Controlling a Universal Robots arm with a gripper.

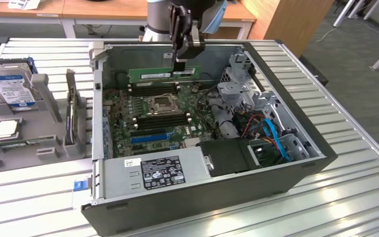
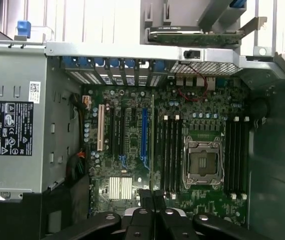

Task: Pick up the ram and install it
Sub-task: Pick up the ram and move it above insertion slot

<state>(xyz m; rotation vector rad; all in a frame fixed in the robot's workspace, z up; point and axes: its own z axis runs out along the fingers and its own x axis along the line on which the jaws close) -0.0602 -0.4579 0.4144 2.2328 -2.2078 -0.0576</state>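
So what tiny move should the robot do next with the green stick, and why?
Probably shift it a little sideways at the same height, to line it up before lowering. The gripper is shut on the ram, which hangs level high over the open case, well above the black memory slots and running the same way as them, but not yet lined up over them. It isn't seated in a slot yet, so a small sideways shift to line it up looks like the right small step.

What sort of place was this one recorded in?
Probably a robotics lab or workshop bench for computer assembly: an open black desktop computer case sits on a slatted metal table, a blue-labelled hard drive stands in a grey holder, and wooden desks stand behind.
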